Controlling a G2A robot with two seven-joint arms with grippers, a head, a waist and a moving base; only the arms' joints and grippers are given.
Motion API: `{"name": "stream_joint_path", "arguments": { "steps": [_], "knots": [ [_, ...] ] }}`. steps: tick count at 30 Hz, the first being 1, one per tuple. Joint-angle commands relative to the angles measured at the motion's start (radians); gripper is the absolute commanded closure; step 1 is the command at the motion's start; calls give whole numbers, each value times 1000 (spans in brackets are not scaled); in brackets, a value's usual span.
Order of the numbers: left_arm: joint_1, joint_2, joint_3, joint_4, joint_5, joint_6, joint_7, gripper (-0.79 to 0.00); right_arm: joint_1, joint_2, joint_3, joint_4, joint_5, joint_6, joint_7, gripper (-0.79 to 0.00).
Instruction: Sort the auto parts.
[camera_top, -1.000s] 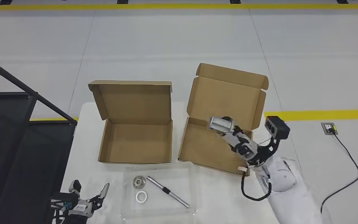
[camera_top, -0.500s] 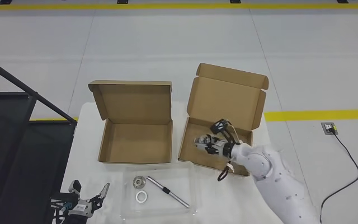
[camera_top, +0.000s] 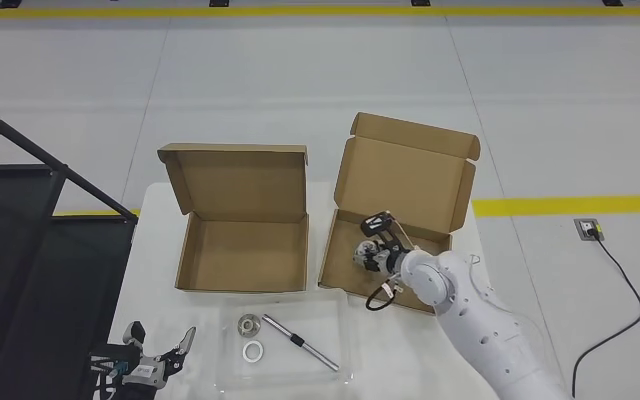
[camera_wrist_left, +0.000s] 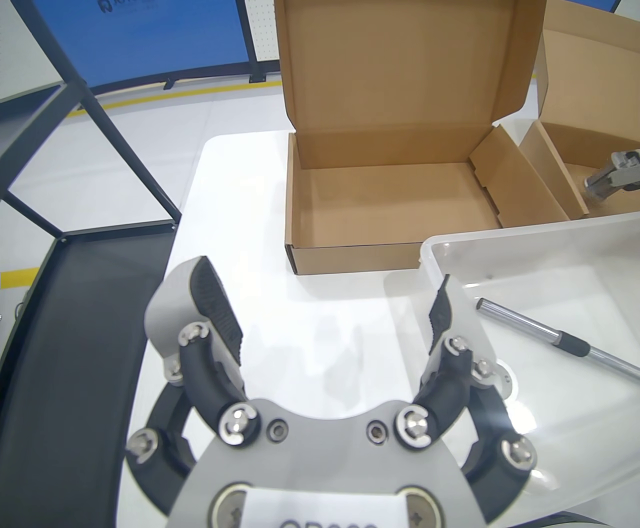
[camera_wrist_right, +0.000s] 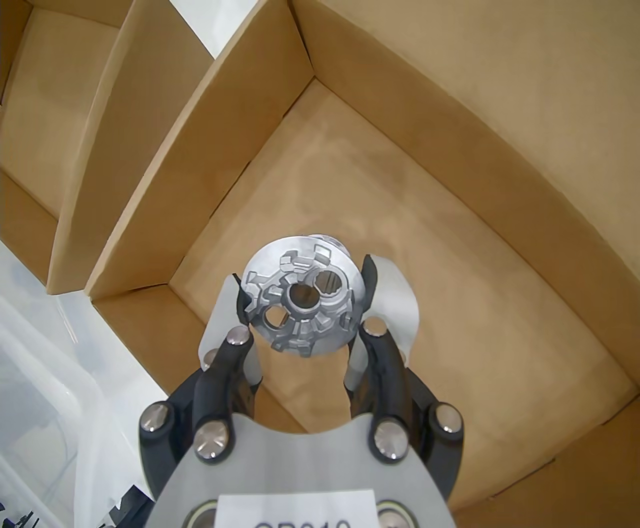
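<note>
silver round cast-metal hub disc (camera_wrist_right: 320, 310), centre bore and raised lugs on the face turned to the wrist camera, is clamped by its rim between the two pads of the right hand (camera_wrist_right: 304, 292). hand and disc are inside the right brown cardboard box (camera_wrist_right: 210, 190), over its floor, near the corner on the side of the left brown cardboard box (camera_wrist_left: 390, 200). contact with the floor: cannot tell. judgement: step in hand is the set-down. to do it well, bring the disc down until it is just off the cardboard, stay off the near wall, and part the pads evenly so it lands flat. a boss shows on the far side, so expect some rocking. lift straight out after. left hand (camera_wrist_left: 325, 295) is spread wide, empty, over the white tabletop (camera_wrist_left: 240, 200), just beside the clear plastic tray (camera_wrist_left: 550, 240) that holds a slim steel rod with a black band (camera_wrist_left: 530, 330).
</note>
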Motion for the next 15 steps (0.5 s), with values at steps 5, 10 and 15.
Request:
{"name": "stream_joint_path", "arguments": {
  "steps": [5,10,15],
  "knots": [
    [0,0,0,0,0,0,0,-785,6,-6,-5,8,0,-2,-9,-785],
    [0,0,0,0,0,0,0,-785,-5,-3,5,-28,-14,-3,12,-785],
    [0,0,0,0,0,0,0,-785,-33,5,30,-117,-15,-32,3,-785]
  ]
}}
